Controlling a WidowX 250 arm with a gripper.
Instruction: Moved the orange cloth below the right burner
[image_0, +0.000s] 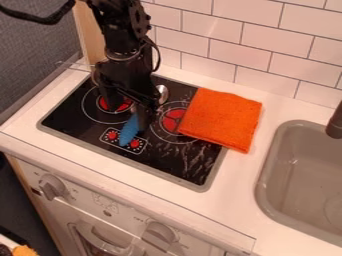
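Round pale knobs (52, 186) front the black glass stovetop (175, 162), a square orange cloth (222, 119) overlapping its right side. Above the stovetop, the black hand's (139, 116) grip is unclear.

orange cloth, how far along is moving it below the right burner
Nothing looks done yet: the orange cloth lies partly over the right burner and partly on the counter. It is not in hand; the gripper hangs above the stove, away from it. Left, probably: gripping it and laying it below that burner.

Blk arm hangs top L, tool (132, 109) dn.
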